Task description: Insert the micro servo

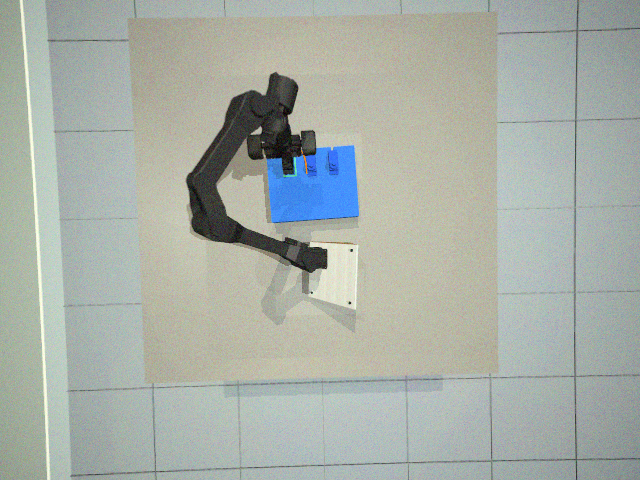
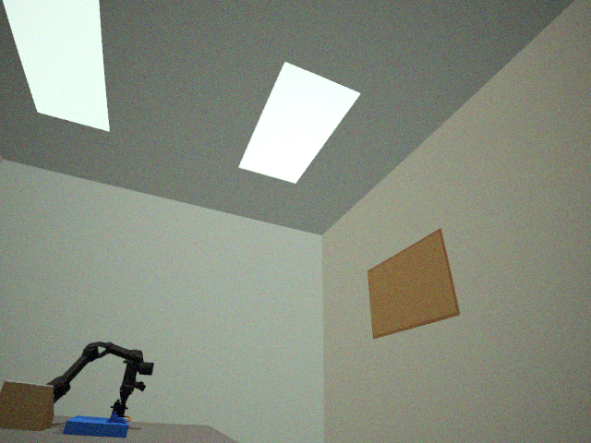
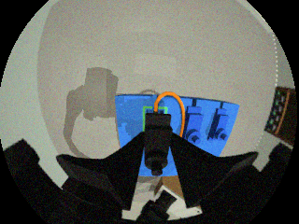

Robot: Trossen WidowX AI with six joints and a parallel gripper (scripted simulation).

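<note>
The blue robot deck (image 1: 315, 198) (image 2: 92, 425) (image 3: 127, 121) lies on the table. Its green-outlined pocket (image 1: 294, 168) (image 3: 145, 111) is at the deck's far left corner. My gripper (image 1: 286, 164) (image 3: 157, 134) (image 2: 118, 409) is shut on the dark micro servo (image 3: 156, 137) and holds it directly over the pocket, low above the deck. The servo's orange cable (image 1: 305, 164) (image 3: 176, 103) (image 2: 125, 419) loops up and to the right of it. Whether the servo touches the pocket cannot be told. Two blue servos (image 1: 312, 165) (image 1: 333, 162) (image 3: 194, 126) (image 3: 217, 126) sit in the neighbouring pockets.
A white plate (image 1: 338, 276) carrying the arm's base lies in front of the deck. A brown box (image 2: 23, 405) stands at the left in the exterior view. The beige table top (image 1: 423, 206) ends in edges over the tiled floor.
</note>
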